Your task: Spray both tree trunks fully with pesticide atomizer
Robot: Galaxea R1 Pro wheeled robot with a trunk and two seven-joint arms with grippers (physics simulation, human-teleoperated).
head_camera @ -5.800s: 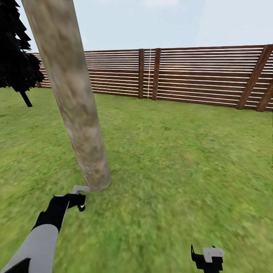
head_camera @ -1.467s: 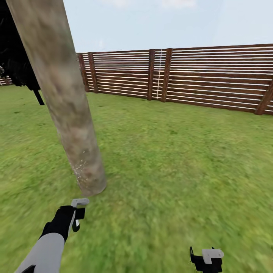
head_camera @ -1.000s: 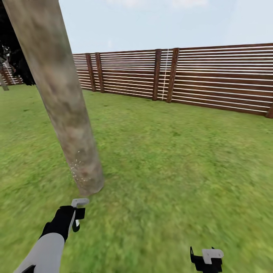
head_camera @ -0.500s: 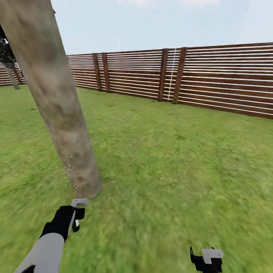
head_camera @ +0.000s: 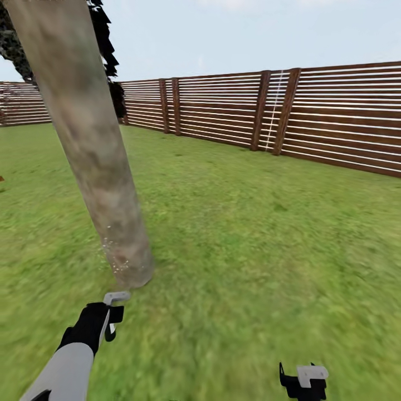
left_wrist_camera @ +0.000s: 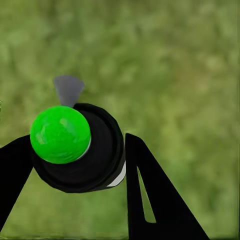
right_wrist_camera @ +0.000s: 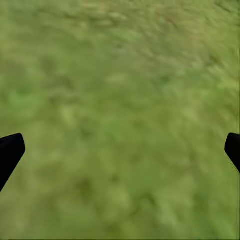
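Note:
A mottled grey-beige tree trunk (head_camera: 94, 145) leans up from the grass (head_camera: 250, 250) at the left. Fine white pesticide specks (head_camera: 110, 253) dot its lower part near the base. My left gripper (head_camera: 109, 322) is just in front of that base, shut on the pesticide atomizer (head_camera: 116, 297), whose grey nozzle points at the trunk. In the left wrist view the atomizer (left_wrist_camera: 75, 147) shows a bright green cap on a black body between the black fingers (left_wrist_camera: 145, 195). My right gripper (head_camera: 303, 382) hangs open low over the grass, with its fingertips (right_wrist_camera: 10, 152) wide apart over bare lawn.
A brown slatted wooden fence (head_camera: 267, 117) runs along the back of the lawn. A dark conifer (head_camera: 106, 39) stands behind the trunk at the upper left. Open grass stretches to the right of the trunk.
The head view has swung, so the fence slid right and the dark conifer now sits behind the trunk. White specks still show on the lower trunk. Both arms keep their pose.

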